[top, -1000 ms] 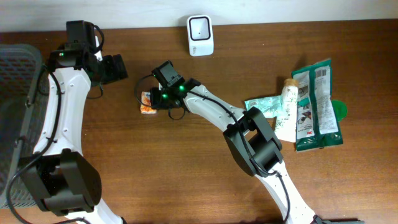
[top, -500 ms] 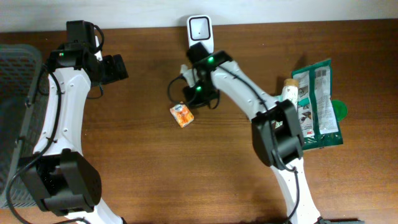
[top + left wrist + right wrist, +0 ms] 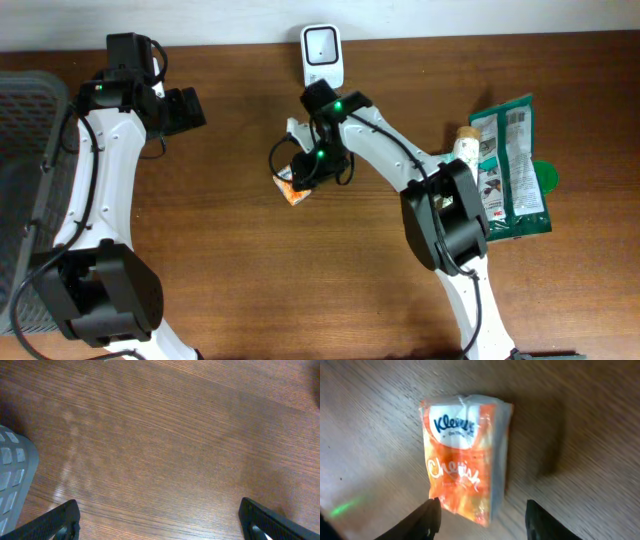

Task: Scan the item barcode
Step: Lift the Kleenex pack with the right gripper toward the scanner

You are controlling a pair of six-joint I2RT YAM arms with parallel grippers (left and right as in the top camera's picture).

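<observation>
The item, an orange and white Kleenex tissue pack (image 3: 291, 186), lies on the wooden table in front of the white barcode scanner (image 3: 322, 57). In the right wrist view the pack (image 3: 465, 450) lies flat, its lower end between my right gripper's (image 3: 482, 520) black fingertips (image 3: 427, 520). The jaws stand apart and do not press on the pack. No barcode shows on its upper face. My right gripper (image 3: 303, 172) hovers just above the pack. My left gripper (image 3: 190, 108) is at the far left, wide open over bare wood (image 3: 160, 525).
A grey mesh basket (image 3: 25, 150) fills the left edge and its corner (image 3: 12, 475) shows in the left wrist view. At the right lie green snack packets (image 3: 505, 170), a white bottle (image 3: 462, 165) and a green lid (image 3: 546, 177).
My right arm swung the tissue pack from the left to the spot in front of the scanner. Its jaws have since opened and the pack lies free. The left arm stayed still.
</observation>
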